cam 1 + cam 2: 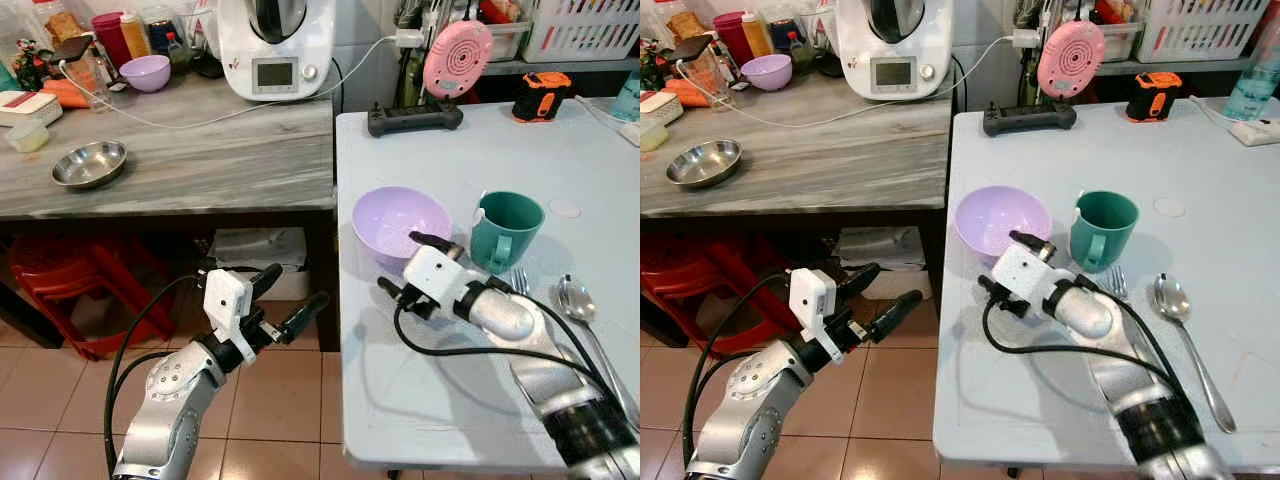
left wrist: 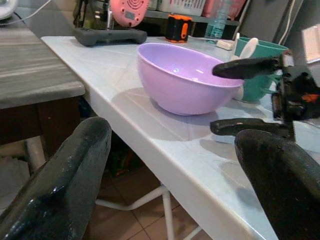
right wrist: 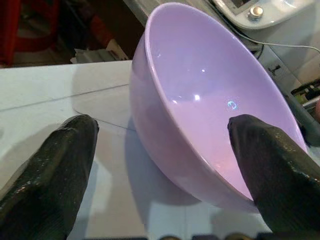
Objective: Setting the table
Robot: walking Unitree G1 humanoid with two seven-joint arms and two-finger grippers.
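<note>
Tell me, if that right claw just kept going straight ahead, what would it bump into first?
Most likely the purple bowl: the open right gripper points right at its near rim, one finger over the inside, one outside.

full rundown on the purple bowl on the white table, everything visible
The purple bowl is a pale lilac, glossy, plastic-looking round bowl, upright and empty, with light glints on its inner wall. It stands on the white table near the edge facing the grey counter, just beside the green mug, apart from it as far as the head views show. The right pincer is open and straddles its near rim: one finger over the inside, the other outside above the tabletop. Contact with the rim cannot be told.
</note>
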